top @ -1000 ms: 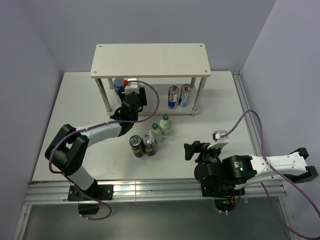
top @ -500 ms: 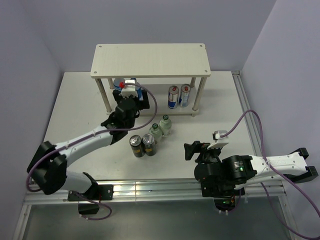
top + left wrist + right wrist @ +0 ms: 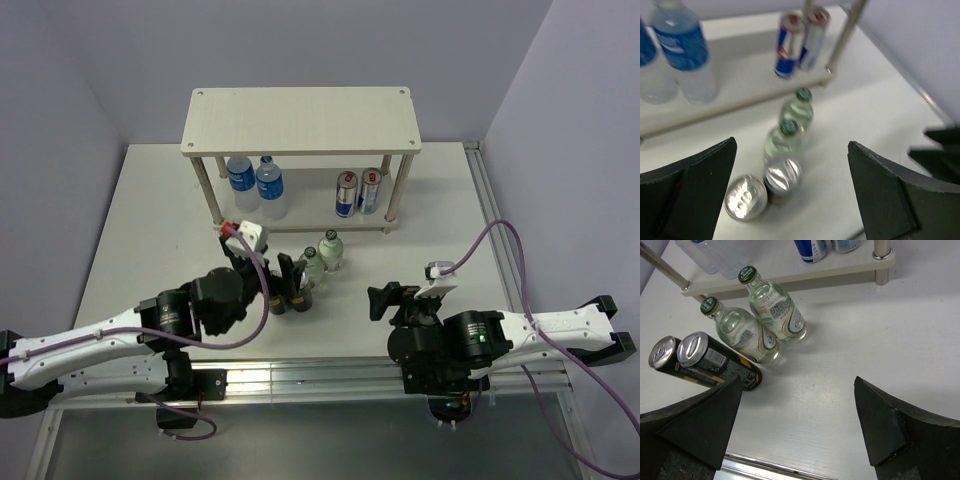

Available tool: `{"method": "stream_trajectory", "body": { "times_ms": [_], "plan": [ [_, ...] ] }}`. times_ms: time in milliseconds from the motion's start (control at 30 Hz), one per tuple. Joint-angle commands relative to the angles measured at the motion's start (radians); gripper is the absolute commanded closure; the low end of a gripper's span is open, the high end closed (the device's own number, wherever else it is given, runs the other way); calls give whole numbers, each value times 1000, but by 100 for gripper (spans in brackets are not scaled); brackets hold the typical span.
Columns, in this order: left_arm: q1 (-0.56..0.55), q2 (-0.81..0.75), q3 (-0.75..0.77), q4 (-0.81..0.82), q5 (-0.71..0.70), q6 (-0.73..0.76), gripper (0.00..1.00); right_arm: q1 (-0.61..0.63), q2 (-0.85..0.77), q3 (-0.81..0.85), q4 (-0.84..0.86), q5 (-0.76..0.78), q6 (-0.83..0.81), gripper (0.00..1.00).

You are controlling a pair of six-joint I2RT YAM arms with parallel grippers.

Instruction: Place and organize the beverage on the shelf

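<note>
Top view first: the shelf (image 3: 300,118) sits at the 12 o'clock end of the table (image 3: 440,220). Two water bottles (image 3: 241,175) are standing on its lower board toward the 9 o'clock end, touching each other. A pair of blue-and-silver cans (image 3: 347,193) is on the same board toward the 3 o'clock end. The rest of the drinks are down on the table, just off the shelf's 6 o'clock side. That's two green-capped bottles (image 3: 772,305) upright and side by side, with two black cans (image 3: 715,362) right next to them at about 8 o'clock, also upright and touching. The left claw (image 3: 792,145) is spread wide with nothing in it. It hangs over the black cans, and its camera looks down at their silver tops and the green caps. The right claw (image 3: 797,382) is wide too and empty, out around 3 o'clock from that cluster and pointing at it, not touching anything.
</note>
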Motion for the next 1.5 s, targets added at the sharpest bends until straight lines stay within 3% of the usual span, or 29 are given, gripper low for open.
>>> {"method": "stream_trajectory", "body": {
  "times_ms": [0, 133, 233, 267, 300, 367, 467, 600, 667, 733, 900, 1133, 1467],
  "plan": [
    [-123, 1, -17, -210, -28, -181, 1, -1, 13, 15, -6, 39, 30, 0],
    [-359, 103, 43, -453, -226, -400, 1, -1, 18, 20, -20, 38, 43, 0],
    [-442, 228, 133, -670, -295, -667, 1, -1, 18, 18, -18, 35, 44, 0],
    [-459, 280, 150, -836, -332, -751, 1, -1, 18, 20, -18, 36, 46, 0],
    [-473, 300, 168, -897, -340, -900, 1, -1, 18, 18, -18, 36, 44, 0],
    [-496, 323, 158, -1014, -331, -1020, 1, -1, 18, 18, -18, 39, 46, 0],
    [-498, 276, 84, -976, -296, -1137, 1, -1, 21, 20, -17, 39, 44, 0],
    [-488, 188, -80, -805, -292, -1122, 1, -1, 21, 18, -13, 39, 39, 0],
    [-478, 180, -97, -780, -318, -1122, 1, -1, 21, 18, -12, 39, 38, 0],
    [-449, 191, -102, -830, -341, -1240, 1, -1, 18, 18, -12, 39, 38, 0],
    [-386, 185, -170, -705, -375, -1147, 1, 0, 13, 18, -6, 33, 29, 0],
    [-216, 142, -338, -275, -335, -822, 1, 0, 18, 20, -13, 38, 36, 1],
    [-71, 240, -382, 73, -285, -548, 1, 2, 18, 20, -10, 41, 35, 1]
  ]
}}
